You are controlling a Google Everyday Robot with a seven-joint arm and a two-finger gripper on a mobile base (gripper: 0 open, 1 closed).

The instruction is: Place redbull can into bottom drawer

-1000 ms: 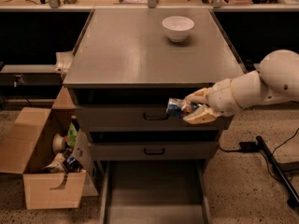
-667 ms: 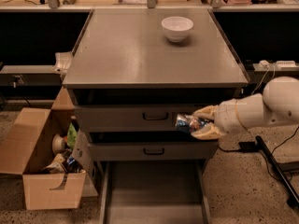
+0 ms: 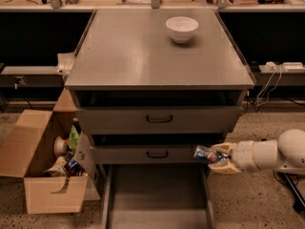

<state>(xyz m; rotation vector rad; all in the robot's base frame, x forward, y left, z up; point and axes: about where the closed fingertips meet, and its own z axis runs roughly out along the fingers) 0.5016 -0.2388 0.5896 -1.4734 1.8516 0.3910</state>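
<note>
My gripper point(image 3: 217, 158) comes in from the right on a white arm and is shut on the redbull can point(image 3: 204, 154), a small blue and silver can held on its side. It hangs in front of the right end of the second drawer point(image 3: 143, 153), just above the right wall of the bottom drawer point(image 3: 155, 194). The bottom drawer is pulled out, a wide grey tray with a bare flat floor.
A white bowl point(image 3: 181, 28) stands on the cabinet top point(image 3: 143, 56) at the back. An open cardboard box point(image 3: 43, 161) with clutter sits on the floor to the left. Cables point(image 3: 274, 80) lie at the right.
My gripper has moved down with the can, from the level of the upper drawer to just above the bottom drawer's right side.
</note>
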